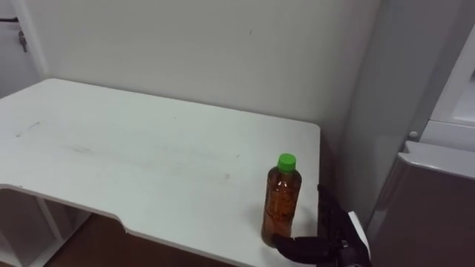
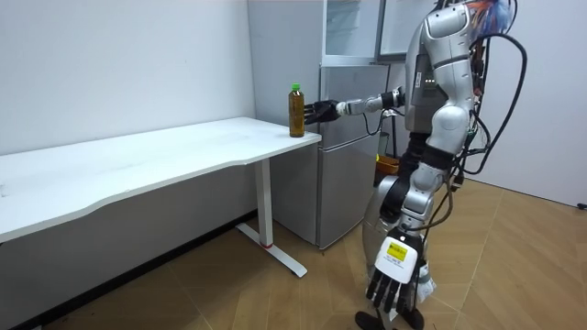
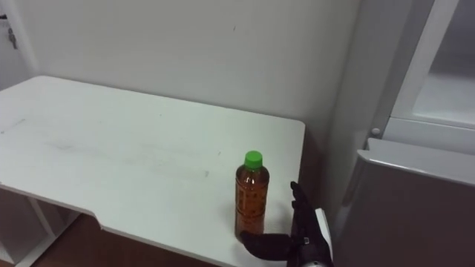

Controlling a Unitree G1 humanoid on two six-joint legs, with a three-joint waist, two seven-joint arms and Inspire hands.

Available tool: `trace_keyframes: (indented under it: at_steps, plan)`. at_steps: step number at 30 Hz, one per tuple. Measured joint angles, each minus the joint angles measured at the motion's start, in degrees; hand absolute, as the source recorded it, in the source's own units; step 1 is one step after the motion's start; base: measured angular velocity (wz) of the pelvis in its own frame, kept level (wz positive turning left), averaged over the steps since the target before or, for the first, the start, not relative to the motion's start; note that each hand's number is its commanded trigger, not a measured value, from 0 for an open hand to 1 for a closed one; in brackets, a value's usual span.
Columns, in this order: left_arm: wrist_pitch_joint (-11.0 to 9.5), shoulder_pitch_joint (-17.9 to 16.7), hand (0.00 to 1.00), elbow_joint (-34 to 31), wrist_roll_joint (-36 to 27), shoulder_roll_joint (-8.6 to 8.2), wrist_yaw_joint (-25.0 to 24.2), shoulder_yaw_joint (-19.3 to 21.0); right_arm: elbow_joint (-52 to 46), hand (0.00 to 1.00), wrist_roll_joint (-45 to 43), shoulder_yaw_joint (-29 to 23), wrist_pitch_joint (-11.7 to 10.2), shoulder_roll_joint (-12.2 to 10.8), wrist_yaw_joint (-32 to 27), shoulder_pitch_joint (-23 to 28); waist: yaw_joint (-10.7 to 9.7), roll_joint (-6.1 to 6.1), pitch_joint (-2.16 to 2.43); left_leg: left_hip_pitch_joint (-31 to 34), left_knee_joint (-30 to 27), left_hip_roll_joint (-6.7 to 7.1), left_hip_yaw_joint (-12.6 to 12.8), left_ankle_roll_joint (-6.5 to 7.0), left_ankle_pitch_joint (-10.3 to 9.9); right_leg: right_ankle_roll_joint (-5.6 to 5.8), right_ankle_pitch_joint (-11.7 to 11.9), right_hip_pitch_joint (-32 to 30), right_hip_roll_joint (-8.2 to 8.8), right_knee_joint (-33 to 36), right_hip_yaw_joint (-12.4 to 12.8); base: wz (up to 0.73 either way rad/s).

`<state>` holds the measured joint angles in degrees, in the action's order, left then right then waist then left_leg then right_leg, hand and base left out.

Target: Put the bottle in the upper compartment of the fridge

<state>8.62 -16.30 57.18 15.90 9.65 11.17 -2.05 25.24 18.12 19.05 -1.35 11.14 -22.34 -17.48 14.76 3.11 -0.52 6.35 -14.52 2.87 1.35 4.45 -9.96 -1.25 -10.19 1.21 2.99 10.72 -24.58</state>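
Bottle (image 3: 251, 196): amber contents, green cap, standing upright on the white table (image 3: 111, 156) at its near right corner, close to the right edge.

Right hand (image 3: 306, 231): reached forward at table height, placed at the bottle's right side. Fingers (image 3: 299, 202) extended forward and released, just right of the bottle with a narrow gap showing between them and the bottle wall. The thumb lies along the near side of the bottle's base; contact there cannot be confirmed. No grasp closed on the bottle.

Left hand (image 2: 393, 280): hanging low beside the robot's leg, fingers relaxed and holding nothing.

Fridge (image 3: 415, 200): grey, standing just right of the table against the far wall.

Robot: standing upright on the wooden floor (image 2: 514, 266) in front of the fridge, facing the table's right end.
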Motion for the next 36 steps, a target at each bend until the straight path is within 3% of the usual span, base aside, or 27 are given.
trace_keyframes:
  at_steps: [9, 16, 24, 36]
  plan:
    - [0.67, -1.93, 0.0, -2.28, -0.03, 0.02, -0.21, -1.58, 3.32, 0.0, 2.1, -0.02, 0.35, -0.37, 0.06, -1.95, 0.07, -0.34, -0.43, 0.5, -0.04, 0.62, -1.04, 0.26, 0.68, 0.15, -0.13, -0.06, 0.43, -0.06, -0.76, 0.07]
    - [0.8, -2.03, 0.0, -2.63, -0.09, 0.08, -0.43, -1.84, 3.31, 0.0, 2.08, -0.02, 0.35, -0.4, -0.06, -2.2, 0.06, -0.08, -0.33, 0.52, 0.23, 0.93, -1.39, 0.38, 0.8, 0.4, -0.31, -0.13, 0.58, -0.15, -0.77, 0.02]
    - [0.84, -1.9, 0.0, -4.27, -0.13, 0.62, -0.66, -6.14, 3.31, 0.0, 1.79, 0.67, 0.31, -1.95, -1.91, -3.78, -0.02, -0.01, -0.28, 1.63, 0.09, 0.96, -1.73, 0.36, 0.8, 0.35, -0.43, -1.03, 0.71, 0.04, -1.68, 0.01]
    - [0.99, -1.42, 0.0, -4.27, -0.63, 0.47, -0.72, -7.5, 3.31, 0.0, 1.67, 2.19, 0.25, -2.07, -3.22, -4.01, 0.36, 0.29, -0.17, 2.13, -0.13, 0.97, -1.8, 0.36, 0.79, 0.35, -0.44, -1.46, 0.78, 0.17, -1.88, 0.0]
